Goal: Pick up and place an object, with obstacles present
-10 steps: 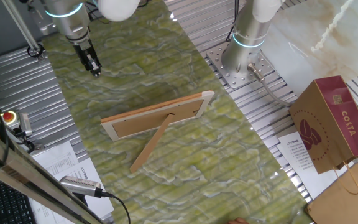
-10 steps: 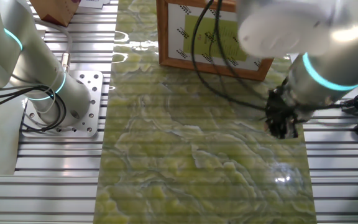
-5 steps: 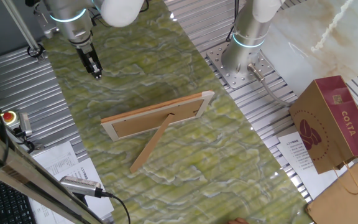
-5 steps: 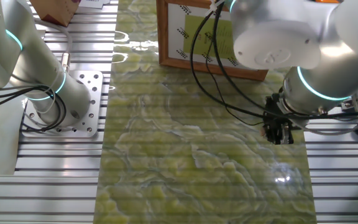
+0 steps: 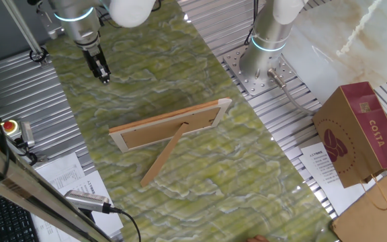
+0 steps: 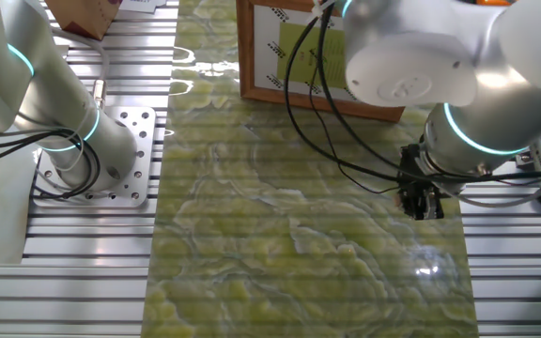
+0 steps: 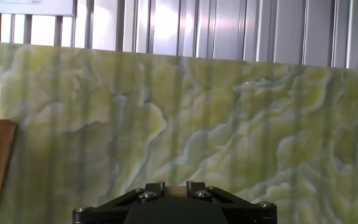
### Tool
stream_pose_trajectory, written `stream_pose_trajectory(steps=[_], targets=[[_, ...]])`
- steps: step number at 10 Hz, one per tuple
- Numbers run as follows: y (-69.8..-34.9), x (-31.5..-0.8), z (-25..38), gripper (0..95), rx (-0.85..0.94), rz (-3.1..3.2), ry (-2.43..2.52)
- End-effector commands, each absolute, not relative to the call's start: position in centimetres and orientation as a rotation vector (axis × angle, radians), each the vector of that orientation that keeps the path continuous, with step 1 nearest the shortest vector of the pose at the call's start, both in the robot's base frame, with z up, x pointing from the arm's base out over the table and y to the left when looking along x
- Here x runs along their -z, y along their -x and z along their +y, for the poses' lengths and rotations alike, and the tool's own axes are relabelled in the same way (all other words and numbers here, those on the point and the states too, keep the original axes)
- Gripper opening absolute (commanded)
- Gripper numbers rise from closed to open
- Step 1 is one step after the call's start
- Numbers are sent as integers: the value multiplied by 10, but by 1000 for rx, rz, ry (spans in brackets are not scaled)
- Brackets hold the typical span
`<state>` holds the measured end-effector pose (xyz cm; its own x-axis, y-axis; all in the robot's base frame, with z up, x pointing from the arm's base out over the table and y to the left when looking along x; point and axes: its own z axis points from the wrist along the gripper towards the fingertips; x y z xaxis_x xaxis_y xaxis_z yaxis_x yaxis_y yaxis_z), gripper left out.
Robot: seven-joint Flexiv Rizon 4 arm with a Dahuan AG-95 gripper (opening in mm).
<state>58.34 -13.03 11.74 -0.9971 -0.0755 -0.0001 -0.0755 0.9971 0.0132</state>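
Hand view — fingers [image 5: 103, 76] down, above mat [image 5: 180, 81]

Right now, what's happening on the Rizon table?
A small block is being held. The arm's hand hangs over the green marbled mat near one end, its fingers shut on a small wooden block. The wooden frame stands mid-mat on its prop leg, well apart from the hand. No object to pick up is visible on the mat.
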Motion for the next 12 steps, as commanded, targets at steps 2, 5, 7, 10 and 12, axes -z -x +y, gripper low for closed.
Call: stream_pose_trajectory(steps=[2,5,7,10,12], targets=[[-585,-117,-130,190,22,-3137,-120],[-585,-117,-130,190,21,-3136,-111],[-585,-117,-130,190,20,-3136,-102],[-585,-117,-130,190,10,-3136,-100],[-587,-123,-131,190,6,-3128,-88]])
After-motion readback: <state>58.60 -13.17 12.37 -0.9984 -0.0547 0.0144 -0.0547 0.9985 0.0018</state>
